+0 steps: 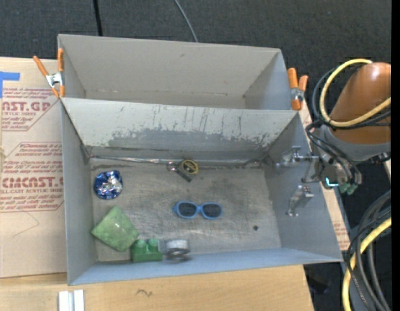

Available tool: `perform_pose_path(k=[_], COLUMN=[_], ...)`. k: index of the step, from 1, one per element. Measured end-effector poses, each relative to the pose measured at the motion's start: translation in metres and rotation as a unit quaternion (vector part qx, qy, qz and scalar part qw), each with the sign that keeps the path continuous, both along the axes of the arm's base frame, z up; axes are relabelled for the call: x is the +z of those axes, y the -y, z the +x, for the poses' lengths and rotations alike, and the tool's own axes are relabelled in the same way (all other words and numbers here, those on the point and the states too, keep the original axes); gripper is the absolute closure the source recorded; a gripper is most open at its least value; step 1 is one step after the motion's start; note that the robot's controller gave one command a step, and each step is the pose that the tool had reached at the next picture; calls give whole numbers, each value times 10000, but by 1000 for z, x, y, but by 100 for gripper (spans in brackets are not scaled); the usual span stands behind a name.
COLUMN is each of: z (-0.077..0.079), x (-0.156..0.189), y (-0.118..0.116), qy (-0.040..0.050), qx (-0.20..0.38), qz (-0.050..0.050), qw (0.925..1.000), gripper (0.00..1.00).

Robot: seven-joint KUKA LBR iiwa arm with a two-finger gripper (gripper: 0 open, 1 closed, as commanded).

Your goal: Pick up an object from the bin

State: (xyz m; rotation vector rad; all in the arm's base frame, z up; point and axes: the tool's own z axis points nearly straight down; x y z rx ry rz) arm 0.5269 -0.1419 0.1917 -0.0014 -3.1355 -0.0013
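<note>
**Nothing Is Being Lifted Out Yet**

The task is asking for one thing out of the bin, and it is not naming which. The blue sunglasses (197,210) are lying flat in the middle of the bin floor. They are the thing closest to the claw, though they are well apart from it. Behind them, near the back wall, a small yellow and dark metal piece (187,167) is resting. On the left side a shiny blue and silver ball (107,184) is sitting by itself. In the front left corner a soft green lump (115,230) is lying next to a little green block (146,250). A grey roll (177,250) is sitting just beside that block on its right.

Every one of these is sitting on the floor of the grey bin (187,125), so the pick looks like it is only starting. Going over to a thing, going down, grabbing and lifting are all left to do.

The claw (295,183) is hanging at the right side of the bin. It is over the sloping right wall and not over any of the things. It is too hard to tell if the claw is open or closed. Behind it, the arm (365,99) with its orange cover is reaching in from the right.
</note>
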Motion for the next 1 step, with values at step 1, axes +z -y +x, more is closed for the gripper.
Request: perform_pose_path(k=[1], z=[27], x=[-36], y=[-26], qy=[29], qx=[-108], qz=[8], qw=[9999], gripper=[0])
